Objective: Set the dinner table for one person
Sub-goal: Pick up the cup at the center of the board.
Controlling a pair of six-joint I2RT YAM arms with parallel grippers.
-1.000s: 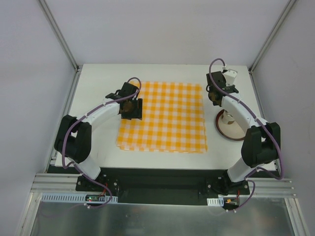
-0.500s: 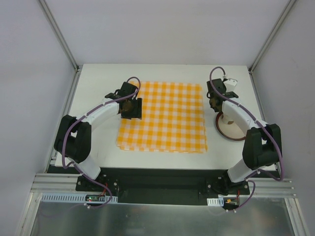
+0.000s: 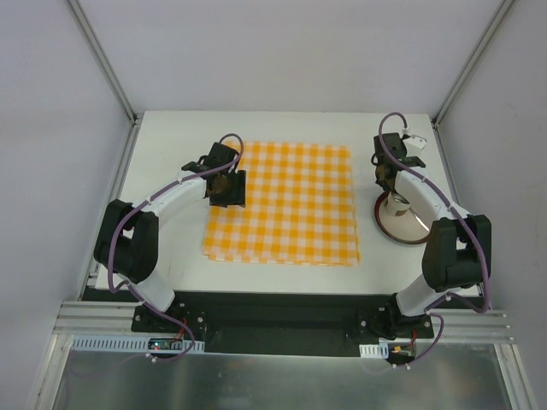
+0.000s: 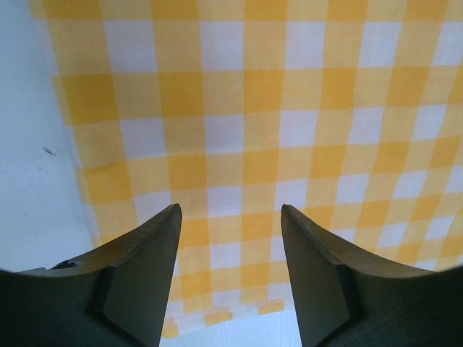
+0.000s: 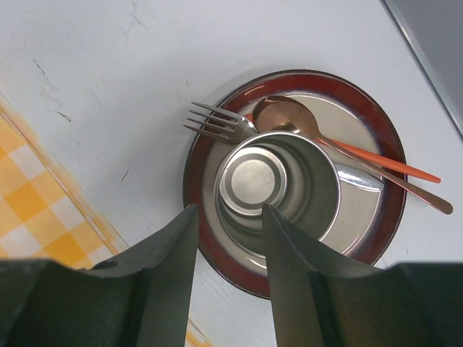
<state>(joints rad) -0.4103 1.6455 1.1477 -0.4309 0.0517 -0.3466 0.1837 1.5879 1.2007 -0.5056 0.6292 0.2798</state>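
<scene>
The white dinner table (image 3: 282, 128) carries an orange-and-white checked cloth (image 3: 291, 205) spread flat in its middle. My left gripper (image 3: 229, 190) is open and empty over the cloth's left part; the left wrist view shows its gripper (image 4: 230, 217) above the cloth (image 4: 246, 108) near an edge. At the right, a red-rimmed plate (image 5: 391, 181) holds an upright steel cup (image 5: 289, 188), a fork (image 5: 217, 123), a copper spoon (image 5: 289, 119) and an orange-handled utensil (image 5: 383, 163). My right gripper (image 5: 230, 213) is open above the cup's near rim, holding nothing.
The plate (image 3: 402, 229) sits on bare table just right of the cloth, partly hidden by my right arm. Metal frame posts rise at the table's far corners. The cloth's edge shows in the right wrist view (image 5: 36, 210).
My right gripper has moved a little lower and toward the table's near side, above the plate and cup. The left arm has not moved.
</scene>
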